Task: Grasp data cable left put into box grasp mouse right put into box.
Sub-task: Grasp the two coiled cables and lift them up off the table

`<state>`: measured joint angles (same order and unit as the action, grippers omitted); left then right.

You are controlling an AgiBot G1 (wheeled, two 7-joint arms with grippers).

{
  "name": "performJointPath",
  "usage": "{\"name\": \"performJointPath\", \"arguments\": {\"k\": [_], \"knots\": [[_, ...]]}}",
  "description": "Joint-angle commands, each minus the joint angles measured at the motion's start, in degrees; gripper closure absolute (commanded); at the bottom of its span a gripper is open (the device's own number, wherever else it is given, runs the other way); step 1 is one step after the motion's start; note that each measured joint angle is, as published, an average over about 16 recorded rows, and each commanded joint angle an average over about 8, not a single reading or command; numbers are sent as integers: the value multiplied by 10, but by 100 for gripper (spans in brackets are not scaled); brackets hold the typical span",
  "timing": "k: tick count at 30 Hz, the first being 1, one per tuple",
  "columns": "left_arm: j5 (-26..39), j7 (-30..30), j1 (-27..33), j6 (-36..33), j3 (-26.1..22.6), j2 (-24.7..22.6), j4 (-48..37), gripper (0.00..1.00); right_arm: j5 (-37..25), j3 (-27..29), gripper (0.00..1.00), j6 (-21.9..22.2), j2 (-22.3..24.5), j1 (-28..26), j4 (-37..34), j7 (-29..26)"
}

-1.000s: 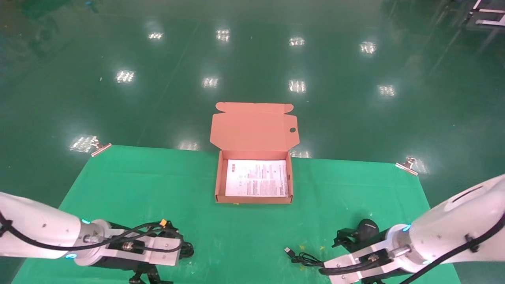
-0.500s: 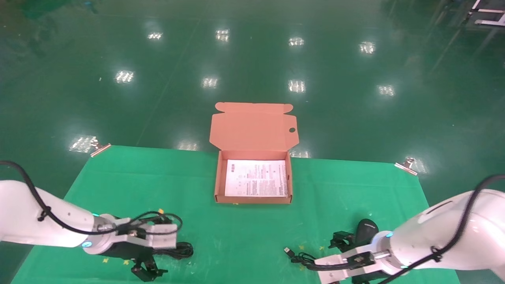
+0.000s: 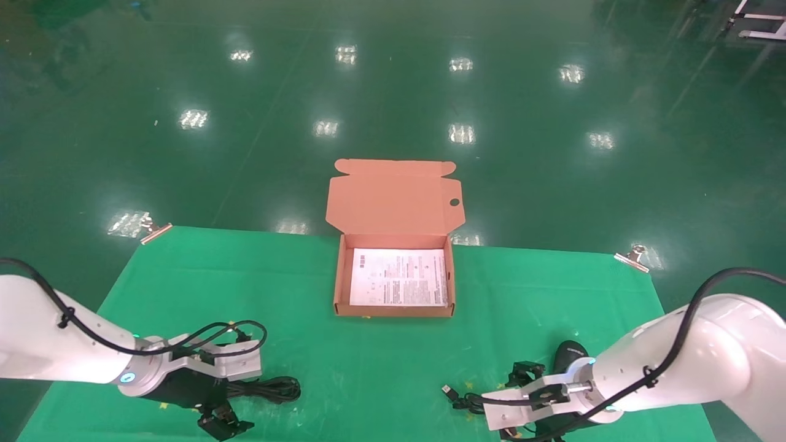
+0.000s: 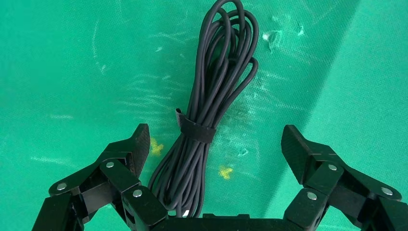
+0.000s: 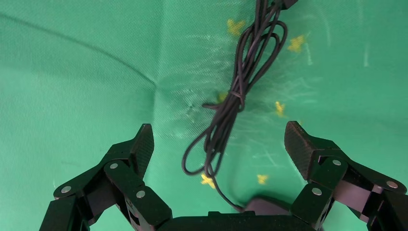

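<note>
— Which hand is sitting nearer its target?

— The left hand (image 4: 211,159) is hanging right over the data cable (image 4: 211,101), fingers spread wide and gripping nothing. In its wrist view the bundle is running straight out from the palm, midway between the two fingers (image 4: 137,147), so the long axis is lying across the closing line (a good sign: I judge a pinch would be landing near the strap that binds the loops).

— And where is the cable lying on the desk (image 3: 344,368)?

— On the green cloth at the near left, well apart from the box (image 3: 396,310), which is standing open at the middle far edge with its white sheet showing and nothing else inside.

— What is the right side doing?

— The right hand (image 5: 219,154) is also gaping, holding nothing. It is hovering over the mouse's thin cord (image 5: 240,86) rather than the body; the mouse (image 3: 570,353) is lying at the near right, partly hidden by the wrist (only a dark edge is peeking in by the palm in the wrist view).

— So which should be going first?

— Judging by the task's order and the alignment, the left one is looking ready to drop and close; the right one seems to be ready to close too, on the mouse's cord.
</note>
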<state>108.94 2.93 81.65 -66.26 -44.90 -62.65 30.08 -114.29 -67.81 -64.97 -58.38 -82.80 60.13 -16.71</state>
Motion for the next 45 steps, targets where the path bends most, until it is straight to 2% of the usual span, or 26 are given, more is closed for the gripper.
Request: {"name": "performJointPath", "arguments": {"k": [1,8,9,45], "knots": [[-3,-15,4,3,1,-4,-17,7,2,1,8,5,-5,2,-12,1],[-9,-41,7,11,4,-10,-43,93,-3,1,96,21,-12,8,-28,-2],[-10,-42,8,12,5,-10,-45,99,-3,2,100,23,-12,8,-29,-2],[-7,-36,6,10,3,-7,-30,100,-2,1,100,15,-9,6,-23,-1]]}}
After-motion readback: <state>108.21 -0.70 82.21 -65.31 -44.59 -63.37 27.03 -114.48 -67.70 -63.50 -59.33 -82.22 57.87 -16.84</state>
